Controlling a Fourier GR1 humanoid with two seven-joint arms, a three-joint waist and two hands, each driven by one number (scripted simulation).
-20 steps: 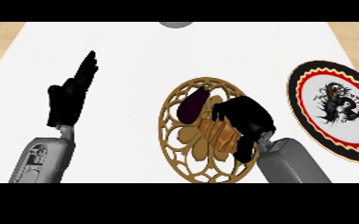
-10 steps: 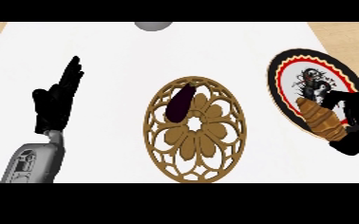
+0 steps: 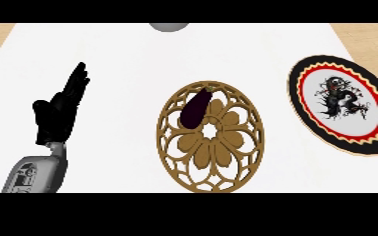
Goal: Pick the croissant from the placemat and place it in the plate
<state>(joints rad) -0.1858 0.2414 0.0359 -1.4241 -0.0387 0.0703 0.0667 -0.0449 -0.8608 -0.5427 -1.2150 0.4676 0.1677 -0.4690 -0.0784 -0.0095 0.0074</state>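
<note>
Golden openwork placemat (image 3: pixel 211 139) lies at centre and carries only a dark eggplant (image 3: pixel 196 108) on its far part. No croissant shows on it or on the plate (image 3: pixel 336 105) at right. Left hand (image 3: pixel 60 108) rests released, fingers up; right hand is out of sight.

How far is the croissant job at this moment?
Done: the placemat holds only a dark eggplant, so the croissant looks picked. In hand: nothing visible; the left hand rests open, the right hand is out of view. Left: the plate shows no croissant, so placing is unconfirmed.
</note>
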